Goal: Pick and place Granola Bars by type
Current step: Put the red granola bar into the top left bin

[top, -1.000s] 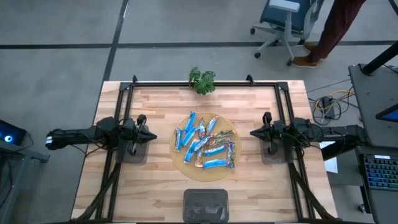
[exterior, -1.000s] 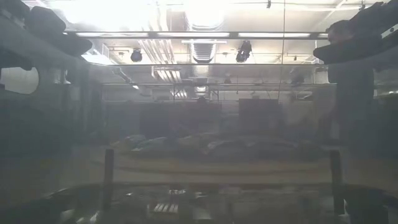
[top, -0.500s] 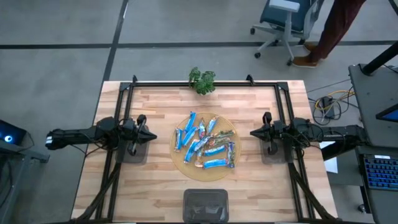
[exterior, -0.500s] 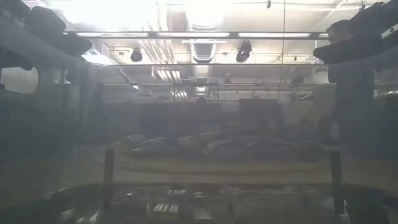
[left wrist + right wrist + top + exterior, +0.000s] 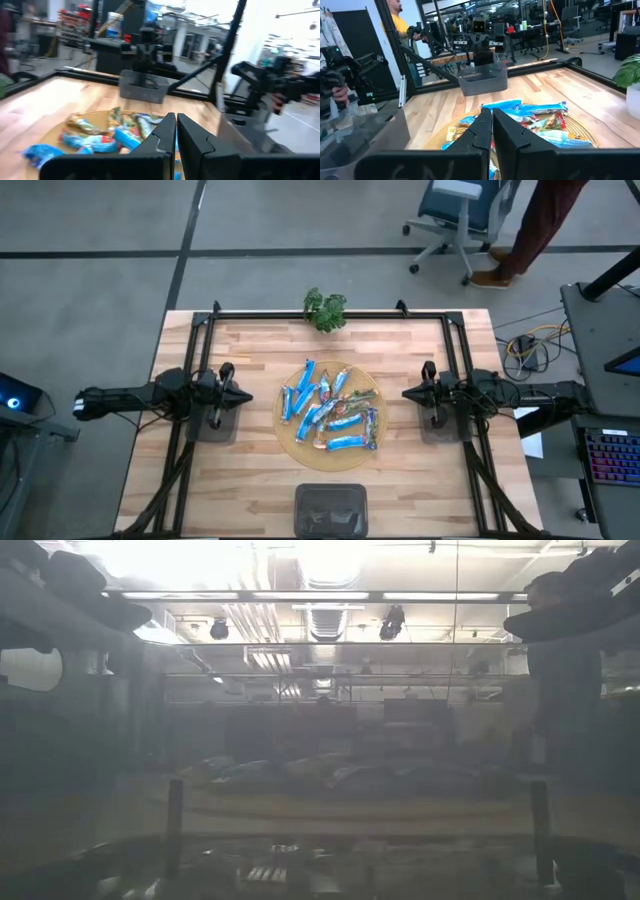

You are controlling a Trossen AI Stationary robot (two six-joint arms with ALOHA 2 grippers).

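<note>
Several blue foil-wrapped granola bars [image 5: 328, 411] lie heaped on a round wooden plate [image 5: 287, 435] at the table's middle; some carry orange or brown markings. The heap also shows in the left wrist view [image 5: 107, 136] and the right wrist view [image 5: 535, 120]. My left gripper [image 5: 245, 397] hovers left of the plate, shut and empty, fingers pointing at the bars [image 5: 176, 131]. My right gripper [image 5: 406, 393] hovers right of the plate, shut and empty [image 5: 492, 126]. In the low view the bars [image 5: 330, 775] are a dim heap.
A grey bin [image 5: 330, 508] sits at the table's near edge, with further grey bins under each arm [image 5: 212, 426] [image 5: 441, 426]. A small potted plant [image 5: 325, 309] stands at the far edge. A black frame [image 5: 330, 316] borders the table. A person's legs [image 5: 535, 225] and a chair lie beyond.
</note>
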